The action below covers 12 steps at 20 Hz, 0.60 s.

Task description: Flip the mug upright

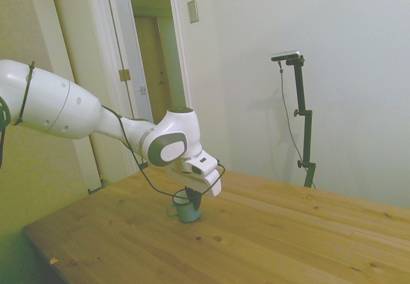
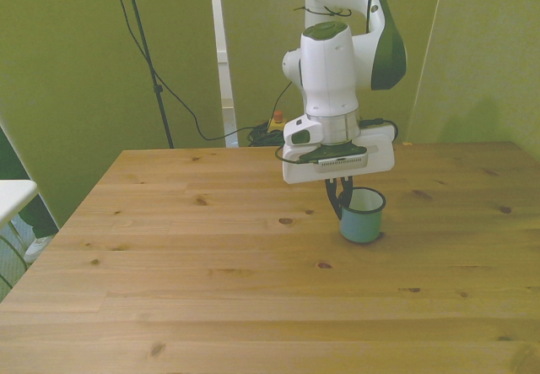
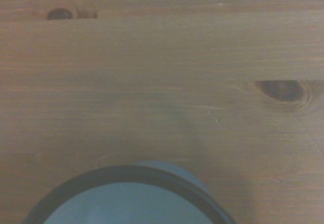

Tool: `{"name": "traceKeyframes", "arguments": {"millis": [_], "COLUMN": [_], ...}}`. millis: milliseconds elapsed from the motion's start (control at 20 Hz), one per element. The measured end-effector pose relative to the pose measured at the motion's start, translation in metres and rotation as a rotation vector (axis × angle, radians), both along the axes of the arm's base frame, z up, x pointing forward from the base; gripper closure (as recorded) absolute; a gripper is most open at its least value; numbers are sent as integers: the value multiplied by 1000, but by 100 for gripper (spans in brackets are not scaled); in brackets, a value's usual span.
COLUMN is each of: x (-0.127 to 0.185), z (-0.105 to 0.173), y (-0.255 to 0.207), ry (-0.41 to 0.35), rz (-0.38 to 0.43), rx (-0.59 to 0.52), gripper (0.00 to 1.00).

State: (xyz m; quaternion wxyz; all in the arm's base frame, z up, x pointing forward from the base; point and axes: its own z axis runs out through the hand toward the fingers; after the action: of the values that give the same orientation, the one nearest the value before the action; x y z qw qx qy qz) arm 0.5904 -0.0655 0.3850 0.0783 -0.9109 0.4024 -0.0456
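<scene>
— Front view first: where does the mug [image 2: 363, 217] sit?

— Upright on the wooden table [image 2: 211, 289], mouth up, dark rim showing, a little toward the front view's right and nearer the far edge than the near one. Its teal base rests flat on the boards.

— And from the side view?

— The same mug [image 1: 188, 211] stands on its base, with the small loop handle sticking out on the side toward the arm's base. It is well in from every table edge.

— What does the wrist view add?

— Only the top of the mug [image 3: 131, 198]: a dark rim and a pale blue-grey inside, blurred, with bare boards and two dark knots of the table [image 3: 162, 82] beyond it.

— The gripper?

— The gripper [image 2: 340, 198] hangs straight over the rim on the mug's side toward the front view's left. The dark fingers [image 2: 334, 197] reach down to the rim there, close together. In the side view the gripper [image 1: 194, 199] dips into the mug's mouth at the rim. The fingers look pinched on the mug's wall, one inside and one outside, though the gap is too small to see cleanly.

— Anything else around?

— A white arm [image 1: 77, 114] reaching in above the table, and a doorway [image 1: 154, 53] behind it in the side view.
</scene>
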Motion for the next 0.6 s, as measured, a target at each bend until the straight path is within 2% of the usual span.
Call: {"name": "traceKeyframes", "arguments": {"millis": [50, 600], "x": [0, 2], "z": [-1, -2], "y": [0, -1], "ry": [2, 10], "rz": [0, 1], "rx": [0, 1], "gripper": [0, 0]}}
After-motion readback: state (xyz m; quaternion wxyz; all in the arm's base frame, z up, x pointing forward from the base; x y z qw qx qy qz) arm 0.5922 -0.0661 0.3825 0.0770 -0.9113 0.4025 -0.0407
